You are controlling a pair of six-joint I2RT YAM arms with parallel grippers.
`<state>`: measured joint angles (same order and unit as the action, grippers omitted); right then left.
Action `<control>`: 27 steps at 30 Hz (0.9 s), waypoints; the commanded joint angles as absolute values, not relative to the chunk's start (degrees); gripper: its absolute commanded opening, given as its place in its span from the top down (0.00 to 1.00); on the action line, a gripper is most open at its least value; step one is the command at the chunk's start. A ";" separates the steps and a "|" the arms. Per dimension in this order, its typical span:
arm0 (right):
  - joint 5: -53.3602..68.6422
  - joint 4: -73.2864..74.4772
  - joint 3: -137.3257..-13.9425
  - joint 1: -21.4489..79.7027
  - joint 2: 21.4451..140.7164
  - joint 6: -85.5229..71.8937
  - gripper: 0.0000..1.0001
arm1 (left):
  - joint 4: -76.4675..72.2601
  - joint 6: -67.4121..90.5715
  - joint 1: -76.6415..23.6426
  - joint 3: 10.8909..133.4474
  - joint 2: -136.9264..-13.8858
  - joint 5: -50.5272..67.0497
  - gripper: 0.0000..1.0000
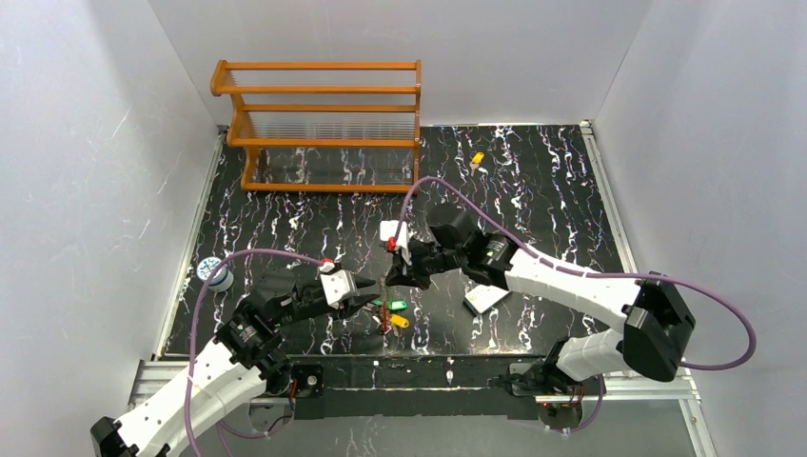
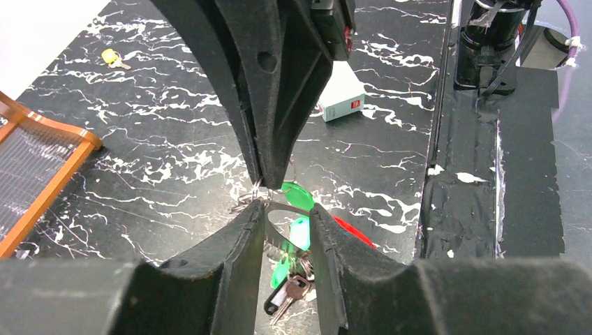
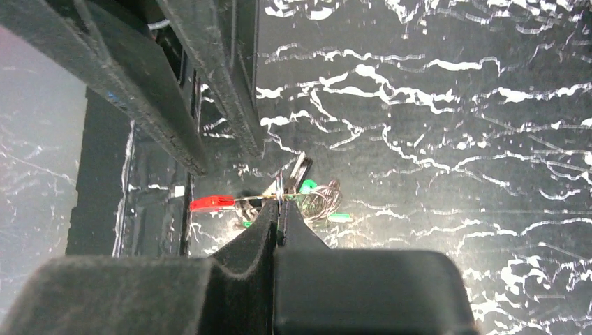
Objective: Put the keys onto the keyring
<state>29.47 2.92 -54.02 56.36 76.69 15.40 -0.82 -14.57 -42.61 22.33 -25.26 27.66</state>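
The keyring (image 1: 385, 307) lies between both grippers near the table's front, with a green key (image 1: 396, 306) and a yellow key (image 1: 400, 322) on its bunch. In the left wrist view my left gripper (image 2: 283, 211) is part open, with the keyring's pale loop (image 2: 292, 207) between its jaws; the red section (image 2: 352, 231) and green keys (image 2: 299, 193) show behind. My right gripper (image 3: 279, 201) is shut on a small wire ring (image 3: 279, 187) at the loop, beside the red section (image 3: 211, 202). A second yellow key (image 1: 477, 160) lies far back right. In the top view the left gripper (image 1: 366, 295) and right gripper (image 1: 388, 279) nearly touch.
An orange wooden rack (image 1: 324, 124) stands at the back left. A flat white box (image 1: 485, 298) lies right of the grippers and shows in the left wrist view (image 2: 340, 98). A blue-and-white roll (image 1: 217, 274) sits at the left edge. Purple cables arch over both arms.
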 commanded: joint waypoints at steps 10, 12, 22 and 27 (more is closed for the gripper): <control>28.02 20.62 -64.60 60.22 81.91 21.60 0.99 | -0.34 -14.92 -42.82 24.48 -28.54 28.04 0.72; 28.46 19.82 -64.73 60.70 81.83 21.24 0.99 | -0.31 -14.61 -42.85 24.59 -29.52 28.29 0.72; 28.18 18.98 -65.65 61.52 82.35 20.92 0.99 | 0.96 -14.49 -42.87 25.16 -33.61 31.31 0.82; 27.57 18.77 -65.57 61.63 82.12 20.83 0.99 | 1.24 -14.51 -42.93 25.02 -34.39 31.44 0.82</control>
<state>27.11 20.05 -62.57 61.25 82.56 20.97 0.03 -14.35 -42.61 23.22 -33.69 30.00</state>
